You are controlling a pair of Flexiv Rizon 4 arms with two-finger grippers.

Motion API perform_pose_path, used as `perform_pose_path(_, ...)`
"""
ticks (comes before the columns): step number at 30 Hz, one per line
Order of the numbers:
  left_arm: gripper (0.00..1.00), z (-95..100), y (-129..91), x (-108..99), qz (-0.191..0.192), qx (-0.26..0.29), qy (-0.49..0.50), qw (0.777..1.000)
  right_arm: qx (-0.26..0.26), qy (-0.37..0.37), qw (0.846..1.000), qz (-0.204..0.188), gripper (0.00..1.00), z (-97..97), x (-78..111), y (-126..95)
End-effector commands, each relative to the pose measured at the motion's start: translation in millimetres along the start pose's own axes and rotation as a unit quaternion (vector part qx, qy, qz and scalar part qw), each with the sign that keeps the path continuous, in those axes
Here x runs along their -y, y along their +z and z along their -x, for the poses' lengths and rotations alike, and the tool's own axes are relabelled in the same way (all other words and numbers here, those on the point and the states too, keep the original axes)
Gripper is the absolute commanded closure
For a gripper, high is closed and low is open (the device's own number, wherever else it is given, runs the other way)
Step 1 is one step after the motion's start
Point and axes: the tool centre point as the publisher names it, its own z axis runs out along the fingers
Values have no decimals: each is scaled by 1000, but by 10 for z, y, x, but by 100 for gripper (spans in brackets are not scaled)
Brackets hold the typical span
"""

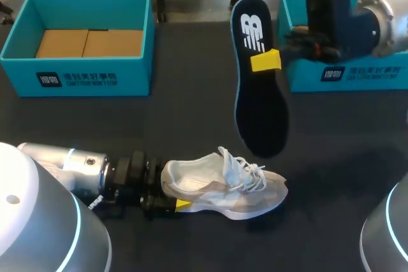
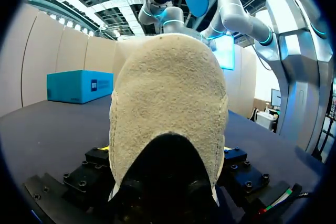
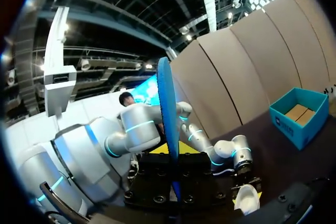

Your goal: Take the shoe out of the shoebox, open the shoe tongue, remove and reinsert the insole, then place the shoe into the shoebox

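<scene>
The white shoe (image 1: 223, 186) lies on the dark table (image 1: 191, 119), low in the middle of the head view, with its toe toward the right. The left claw (image 1: 175, 197) comes in from the lower left and is closed on the back of the shoe. In the left wrist view the fuzzy heel (image 2: 168, 108) fills the space between the fingers. I think it holds the shoe there so it cannot slide while the other arm works. The right claw (image 1: 264, 62) comes in from the upper right and pinches the dark blue insole (image 1: 260, 103) part way down from its top end. The insole hangs in the air with its long end pointing down toward the shoe. It is well clear above the shoe. In the right wrist view the insole (image 3: 167, 108) shows edge on, squeezed between the fingers. So the insole is out, and the next job is likely to put it back in. It looks floppy, so it could bend or miss the opening. Two teal boxes sit at the top: the shoebox on the left (image 1: 89, 76), with brown card (image 1: 89, 42) inside, and the shoebox on the right (image 1: 357, 74), behind the right arm. The shoe is in neither one.
</scene>
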Motion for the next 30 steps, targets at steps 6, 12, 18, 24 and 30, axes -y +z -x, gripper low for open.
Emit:
perform_pose_path(6,100,-7,9,5,1,1,0,1000,89,-28,995,27,100,-212,-92,-72)
perform_pose_path(12,100,-7,9,5,1,1,0,1000,127,-21,991,32,100,-422,-236,-117)
perform_pose_path(18,100,-7,9,5,1,1,0,1000,160,-1,987,25,100,-537,-302,-71)
perform_pose_path(24,100,-7,9,5,1,1,0,1000,179,21,983,41,100,-628,-297,-77)
perform_pose_path(30,100,-7,9,5,1,1,0,1000,184,32,981,49,100,-668,-280,-48)
